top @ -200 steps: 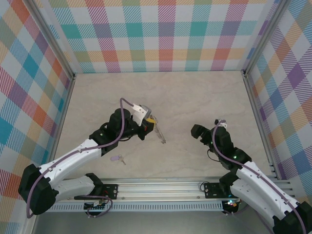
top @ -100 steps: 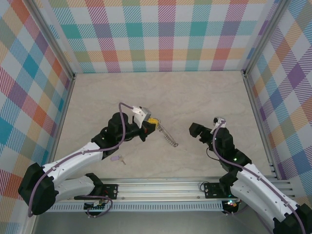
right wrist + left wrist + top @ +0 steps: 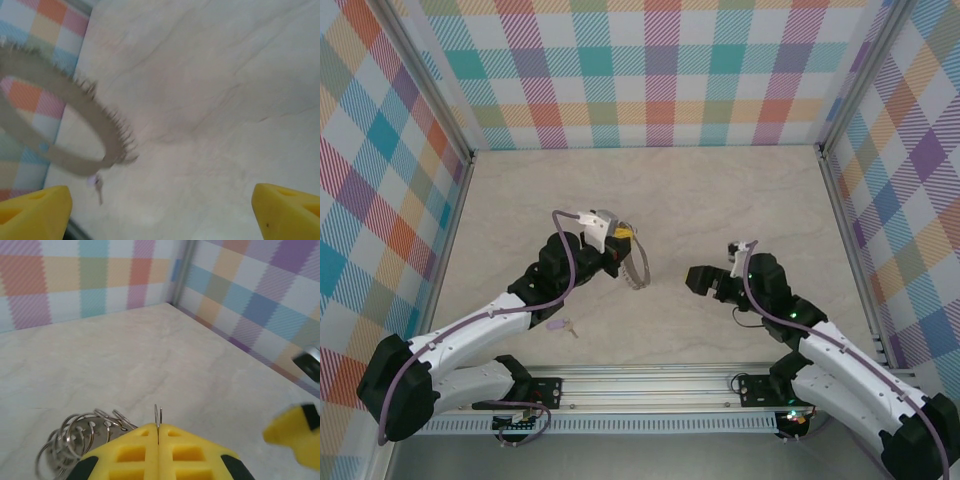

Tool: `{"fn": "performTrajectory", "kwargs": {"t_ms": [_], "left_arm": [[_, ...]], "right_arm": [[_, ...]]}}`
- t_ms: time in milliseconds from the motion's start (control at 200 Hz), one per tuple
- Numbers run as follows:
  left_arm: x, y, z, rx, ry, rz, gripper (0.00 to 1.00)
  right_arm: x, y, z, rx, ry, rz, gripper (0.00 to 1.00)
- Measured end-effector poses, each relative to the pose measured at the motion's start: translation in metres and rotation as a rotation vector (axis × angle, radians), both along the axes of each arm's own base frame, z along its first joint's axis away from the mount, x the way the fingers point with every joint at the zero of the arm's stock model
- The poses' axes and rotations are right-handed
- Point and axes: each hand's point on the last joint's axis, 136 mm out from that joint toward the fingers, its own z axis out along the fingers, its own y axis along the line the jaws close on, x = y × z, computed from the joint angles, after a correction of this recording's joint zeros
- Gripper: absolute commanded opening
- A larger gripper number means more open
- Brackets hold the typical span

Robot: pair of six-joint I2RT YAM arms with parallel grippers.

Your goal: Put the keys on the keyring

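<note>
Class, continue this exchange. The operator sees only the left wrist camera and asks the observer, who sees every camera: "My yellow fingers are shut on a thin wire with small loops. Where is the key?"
Observer: The key lies on the table beside the left forearm, apart from the keyring.
Operator: How much ring is there beyond my fingers?
Observer: A full hoop, reaching out from the left gripper toward the right gripper.
Operator: Is that gripper ready?
Observer: It is open, facing the hoop without touching it.
</note>
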Motion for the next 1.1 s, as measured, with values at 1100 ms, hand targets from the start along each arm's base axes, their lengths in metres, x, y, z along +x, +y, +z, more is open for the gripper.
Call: {"fn": "performTrajectory", "kwargs": {"t_ms": [1100], "left_arm": [[0.112,0.153,0.031,-0.208,0.125,0.498,0.00]], "right_arm": [[-0.048,0.277,-0.113,-0.513,0.157,0.311,0.50]]}}
